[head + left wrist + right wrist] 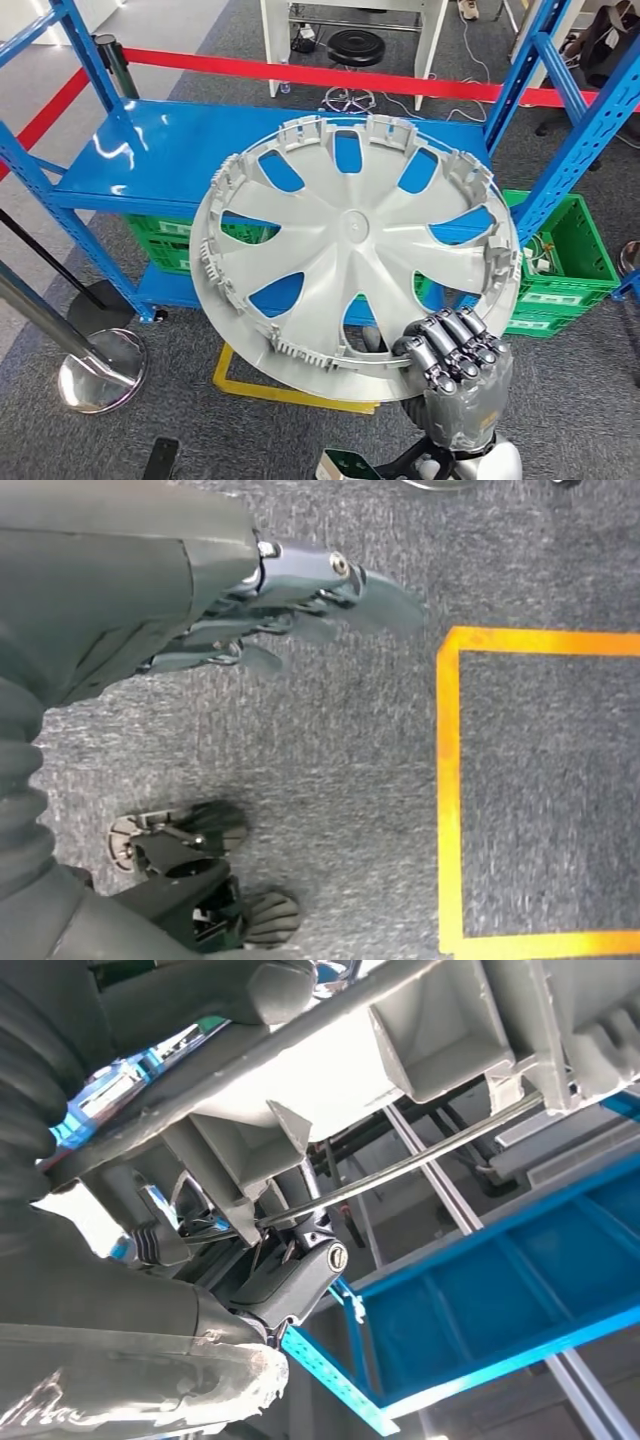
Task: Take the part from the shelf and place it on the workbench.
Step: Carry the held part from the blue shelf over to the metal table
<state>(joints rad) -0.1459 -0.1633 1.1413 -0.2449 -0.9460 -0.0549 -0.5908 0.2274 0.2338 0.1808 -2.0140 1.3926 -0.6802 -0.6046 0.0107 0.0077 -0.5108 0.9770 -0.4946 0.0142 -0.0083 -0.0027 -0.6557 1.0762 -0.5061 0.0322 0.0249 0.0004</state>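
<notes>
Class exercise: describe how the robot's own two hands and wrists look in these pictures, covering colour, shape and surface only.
The right hand has dark, glossy metallic fingers built of jointed segments, set on a grey palm above a silvery rounded wrist. The left hand has slim dark grey-blue fingers with a small round silver screw at one joint, coming from a smooth grey cover that runs into a ribbed, bellows-like sleeve.

shelf (173, 150) partly behind wheel cover (355, 250), green crates (573, 260) partly hidden

Looking like a workshop or test lab w/ storage area. Blue steel shelf (189, 150) standing on grey carpet, green crates (570, 265) sitting underneath, red barrier tape (317, 75) and yellow floor marking (453, 800) running around it.
</notes>
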